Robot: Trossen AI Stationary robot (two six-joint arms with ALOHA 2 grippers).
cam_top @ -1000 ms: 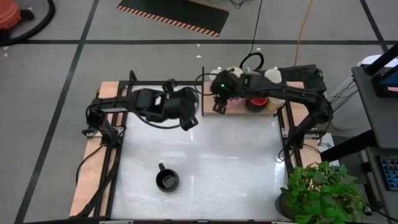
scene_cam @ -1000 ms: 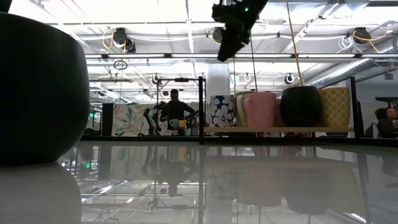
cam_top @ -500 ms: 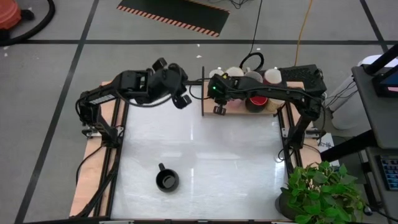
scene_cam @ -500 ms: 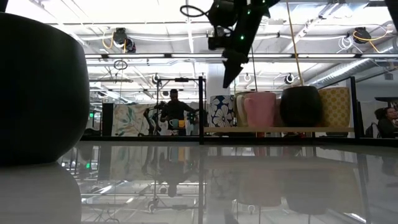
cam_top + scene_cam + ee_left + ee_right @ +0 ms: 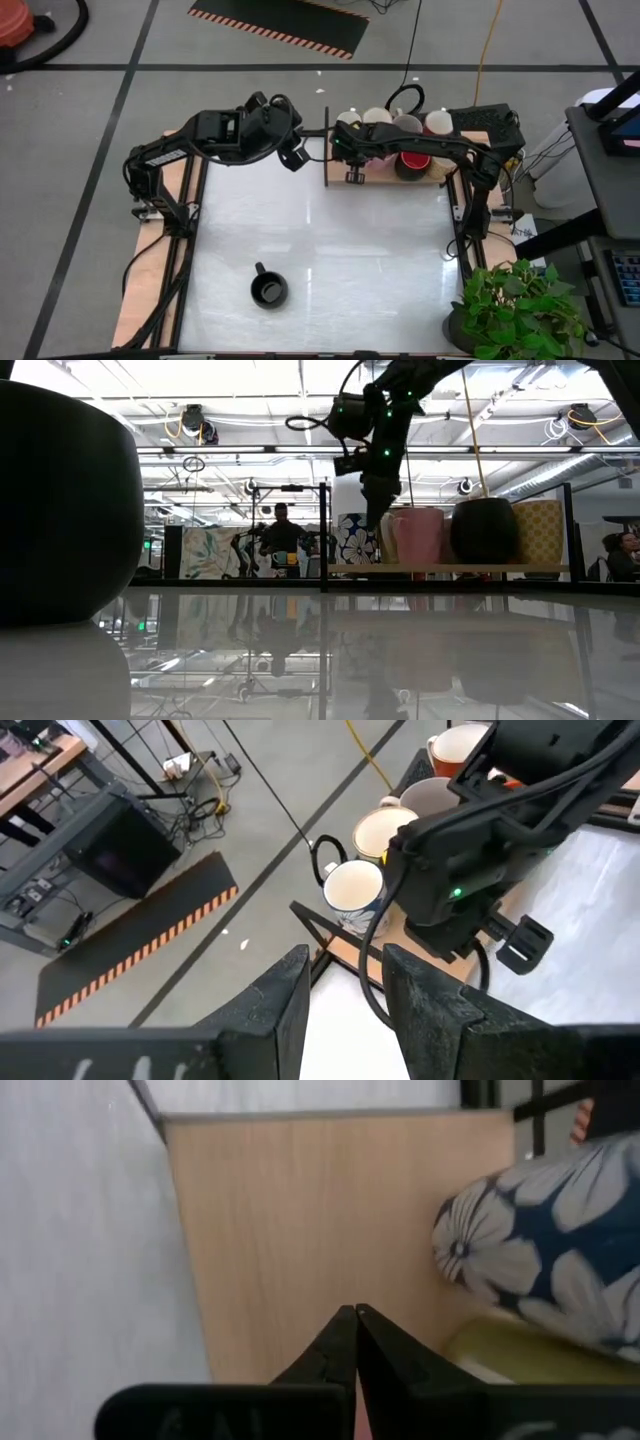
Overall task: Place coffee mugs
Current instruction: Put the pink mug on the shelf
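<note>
right pincer (image 5: 355,1316), tips pressed together and empty, hangs over the wooden shelf (image 5: 300,1220) just beside the blue-flowered mug (image 5: 540,1270), likely lining up a grasp; left pincer (image 5: 345,985), parted, waits near that mug.

A leafy green potted plant (image 5: 520,310) stands at one corner of the glossy white counter (image 5: 380,260). On the grey floor beyond it lies a black mat with an orange-striped edge (image 5: 285,22), and a yellow cable (image 5: 487,45) trails across the floor nearby. In the room behind, a person (image 5: 283,538) stands among dark equipment.
</note>
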